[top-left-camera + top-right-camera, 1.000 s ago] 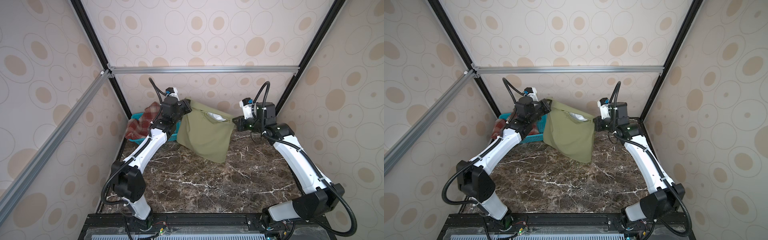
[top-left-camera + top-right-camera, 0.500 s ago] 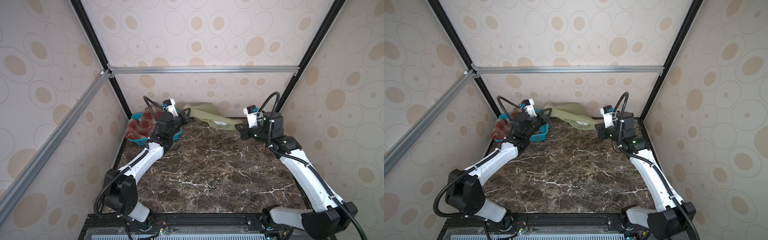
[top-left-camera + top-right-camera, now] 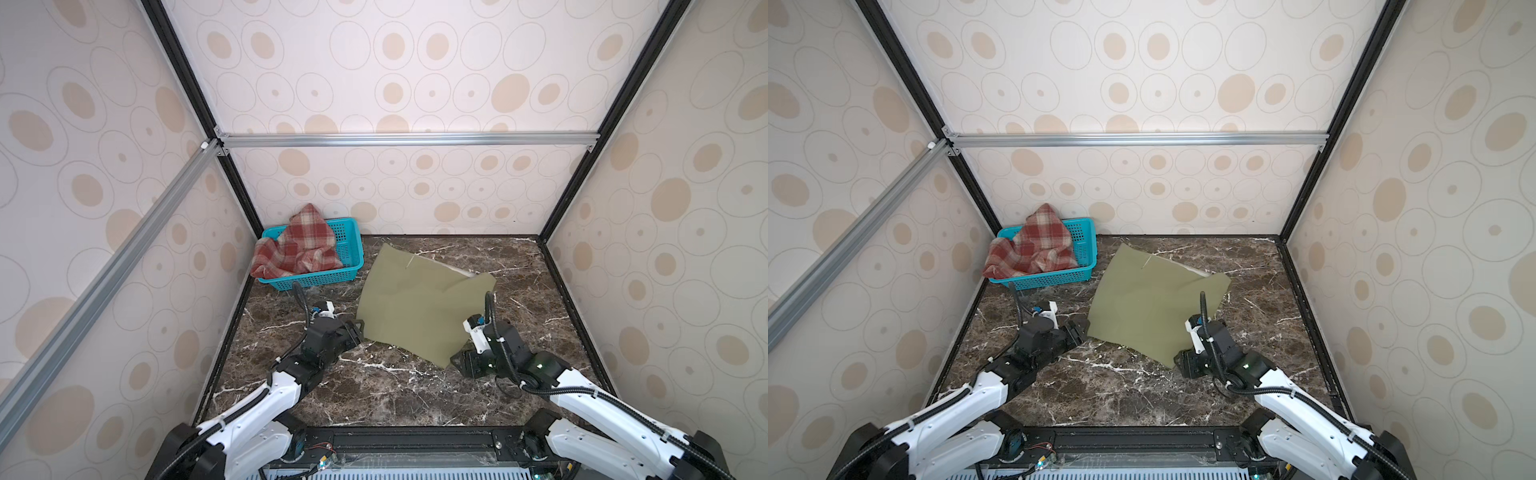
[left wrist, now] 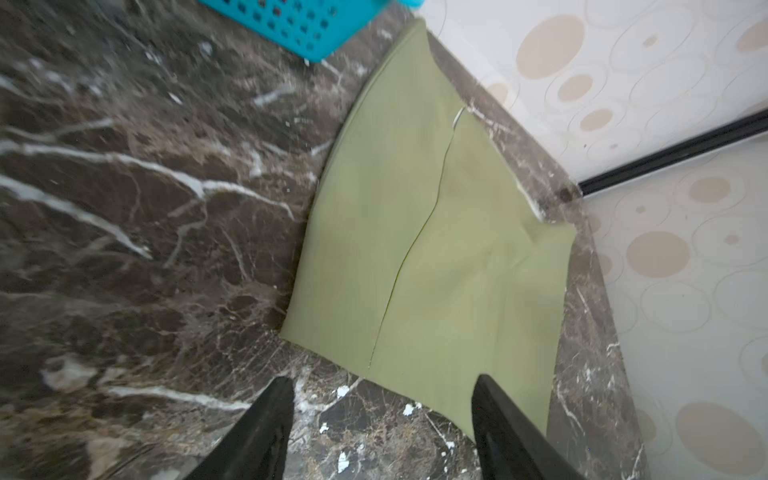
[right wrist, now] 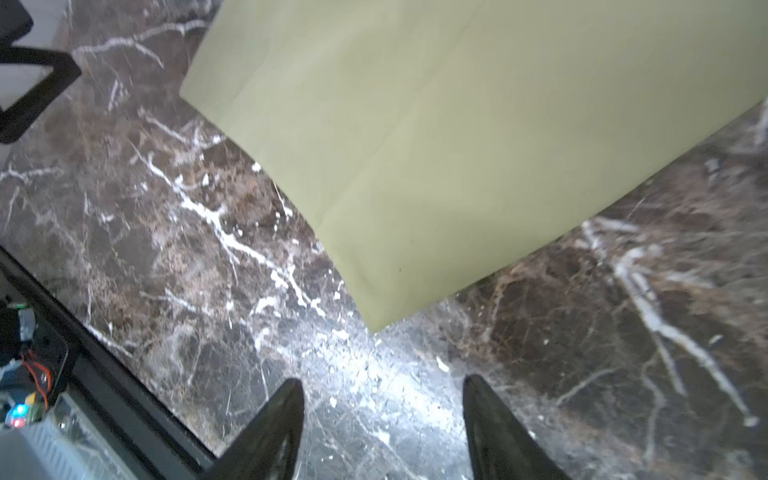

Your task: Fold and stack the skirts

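Top views, both: the olive-green skirt lies spread on the desk, just beside the teal basket on its right-arm side. It is single-layered and unfolded, with a small turned flap showing pale lining at the edge farthest from the basket. The plaid skirt sits crumpled inside the basket, one part hanging over the rim. Assessment: no fold has been made and no stack exists; the task is at an early stage, with both garments left to fold and the plaid one not yet taken out. Both arms reach low and forward from the base rail. The left gripper sits near the basket's front wall, at the skirt's near left corner. The right gripper is well apart from the basket, at the skirt's opposite near corner.

Left wrist view: the left gripper stands with jaws wide, holding nothing. The skirt's hem runs just beyond the fingertips, and the basket's corner shows farther off.

Right wrist view: the right gripper is likewise wide and empty, over bare desk, the skirt's corner just ahead and untouched.
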